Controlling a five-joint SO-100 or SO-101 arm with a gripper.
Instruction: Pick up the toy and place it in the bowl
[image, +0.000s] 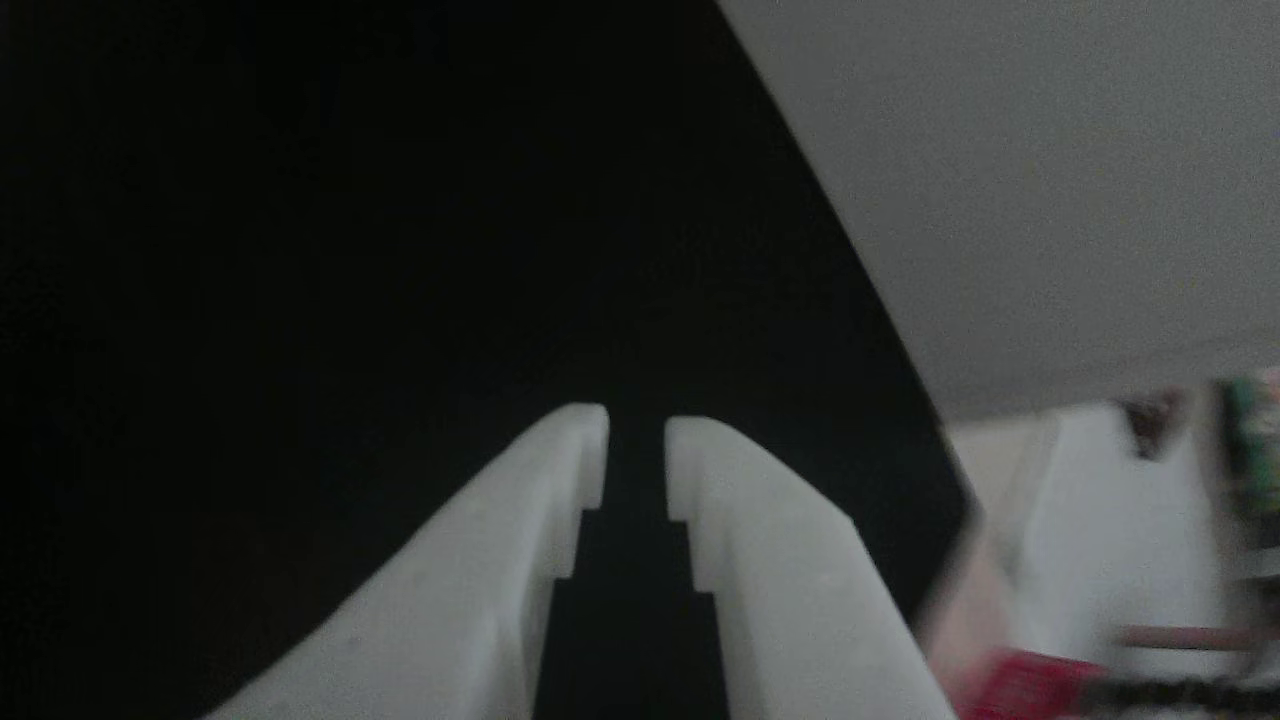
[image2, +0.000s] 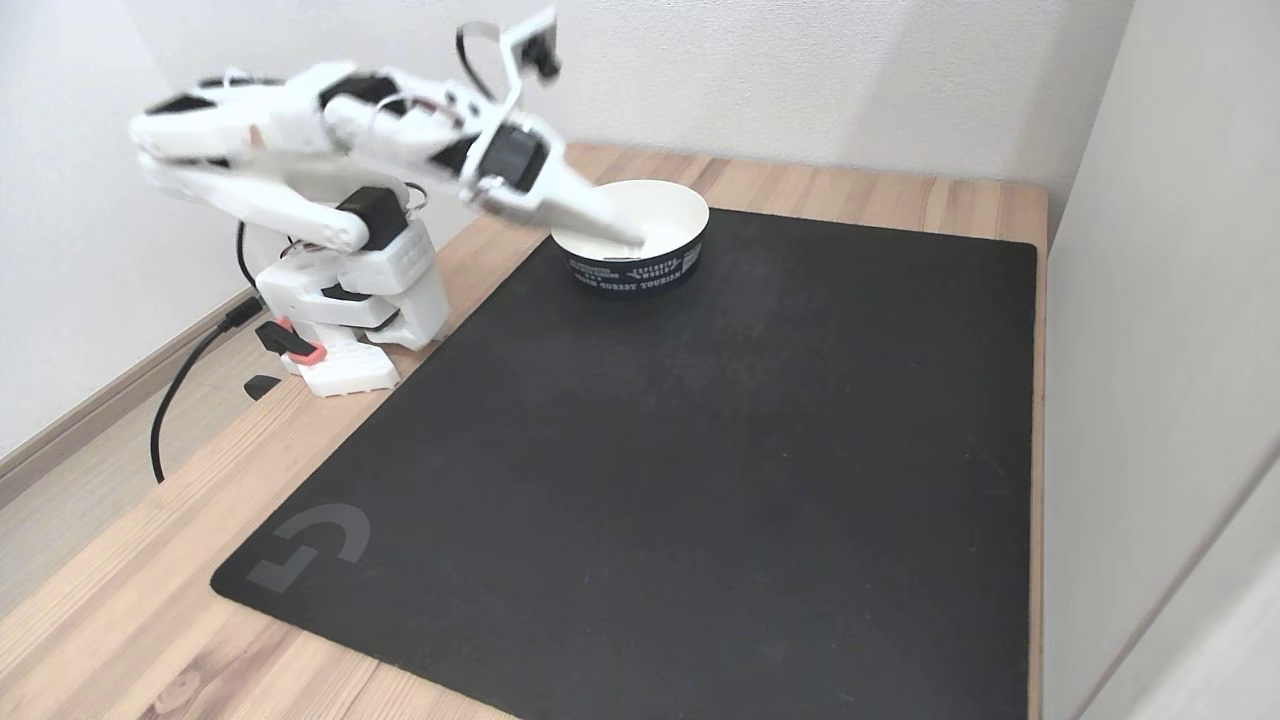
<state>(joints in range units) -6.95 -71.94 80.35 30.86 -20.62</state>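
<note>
Pale walls close in a wooden table (image2: 800, 185) topped by a matte black mat (image2: 700, 450), and your white plastic arm (image2: 300, 150) reaches from its base toward the bowl (image2: 640, 262), a stiff, light-looking cup with white inside and a dark printed band. Your gripper (image: 636, 450) hangs blurred over the mat, its smooth stepped fingers (image: 520, 530) slightly parted and grasping nothing. You can't see the toy on the mat; whether it lies in the bowl can't be told. Judge it small and glossy, so pinch its flat faces.
</note>
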